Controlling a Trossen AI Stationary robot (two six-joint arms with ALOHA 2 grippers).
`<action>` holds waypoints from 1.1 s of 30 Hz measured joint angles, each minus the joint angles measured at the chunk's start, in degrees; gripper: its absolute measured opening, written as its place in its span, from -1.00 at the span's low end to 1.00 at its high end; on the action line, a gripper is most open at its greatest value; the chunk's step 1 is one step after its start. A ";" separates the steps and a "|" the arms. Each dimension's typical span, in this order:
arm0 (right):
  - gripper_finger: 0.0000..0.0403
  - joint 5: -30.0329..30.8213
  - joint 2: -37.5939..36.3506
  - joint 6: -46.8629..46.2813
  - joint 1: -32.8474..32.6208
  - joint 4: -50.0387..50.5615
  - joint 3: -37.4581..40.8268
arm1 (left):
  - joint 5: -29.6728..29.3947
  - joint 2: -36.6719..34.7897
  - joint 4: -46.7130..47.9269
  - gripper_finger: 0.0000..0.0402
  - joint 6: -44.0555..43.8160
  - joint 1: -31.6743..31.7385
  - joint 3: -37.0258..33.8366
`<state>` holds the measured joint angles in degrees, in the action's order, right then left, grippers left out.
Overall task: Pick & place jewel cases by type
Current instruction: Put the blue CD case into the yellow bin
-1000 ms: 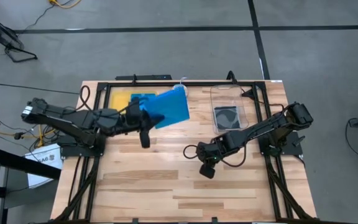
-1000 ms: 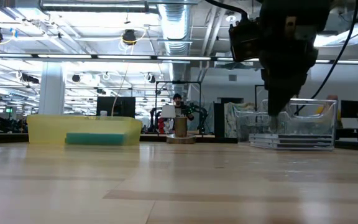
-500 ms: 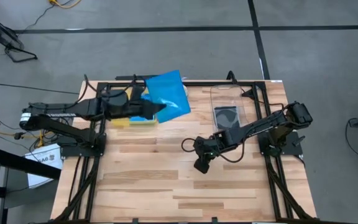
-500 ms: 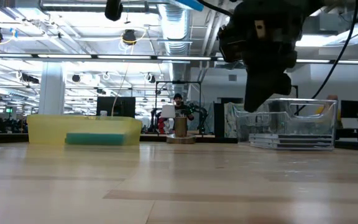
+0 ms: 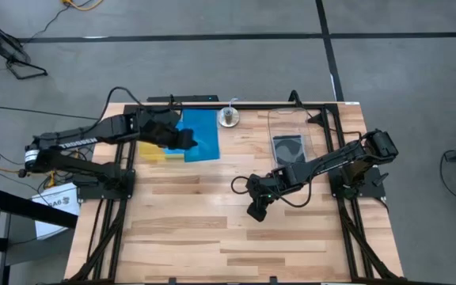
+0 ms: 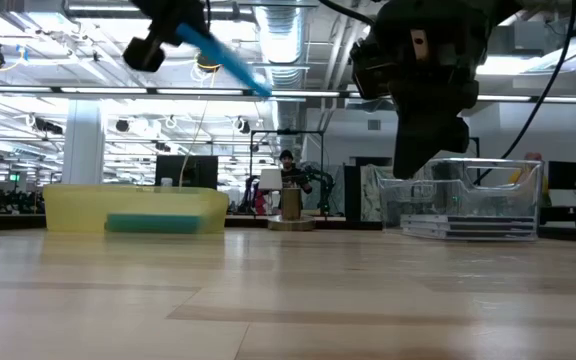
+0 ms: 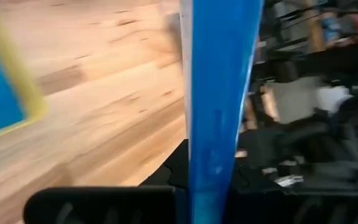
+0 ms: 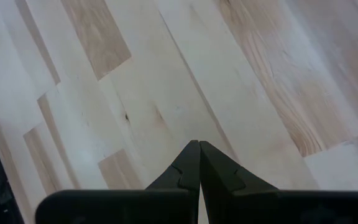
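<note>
A translucent blue jewel case [image 5: 200, 134] hangs in the air over the right end of the yellow tray [image 5: 147, 150], with my left gripper [image 5: 185, 141] shut on it. In the low view the case [image 6: 223, 55] slopes, high above the table. Another blue case [image 6: 153, 223] lies inside the tray. A clear-and-black jewel case [image 5: 289, 149] lies in the clear tub [image 5: 291, 119] at the far right. My right gripper [image 5: 256, 210] hovers shut over the bare table middle, its fingertips [image 8: 199, 149] closed together. My left gripper pinches the blue case between its two fingers at the case's edge [image 7: 207, 180] on the side toward the table's left. The fingers [image 7: 173, 177] come slanting down from the left. The case is lifted clear and tilted, its free end sloping down toward the table's right.
A small round metal stand [image 5: 228, 117] sits at the far edge between tray and tub. The black frame rails [image 5: 212, 101] run along the table's far edge and sides. The near half of the wooden table [image 5: 228, 245] holds nothing.
My left gripper has swung toward the table's far left, over the yellow tray, rolling as it went and sinking. The blue case went with it, staying held, and has turned about. My right gripper has tipped a little and stayed shut.
</note>
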<state>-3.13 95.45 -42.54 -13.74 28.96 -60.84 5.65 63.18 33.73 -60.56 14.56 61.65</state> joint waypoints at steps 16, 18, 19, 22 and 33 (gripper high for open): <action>-1.00 -0.10 0.01 0.00 0.00 -1.35 0.00 | 13.52 0.02 21.85 -0.93 16.61 26.92 0.00; -1.00 -0.10 0.01 0.00 0.00 -1.35 0.00 | 14.38 0.08 23.15 -0.93 18.23 30.71 0.00; -1.00 -0.10 0.01 0.00 0.00 -1.37 -0.01 | 14.99 0.33 23.75 -0.93 19.02 32.43 0.00; -1.00 -0.10 0.01 0.00 0.00 -1.44 -0.01 | 17.47 1.89 25.40 -0.93 20.88 36.12 0.00; -1.00 -0.10 0.01 -1.03 0.00 -2.10 -0.02 | 22.60 12.93 25.69 -0.93 26.37 36.42 0.00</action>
<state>-3.22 95.46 -43.57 -13.74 26.87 -60.85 28.25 76.11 59.42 -34.19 50.98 61.65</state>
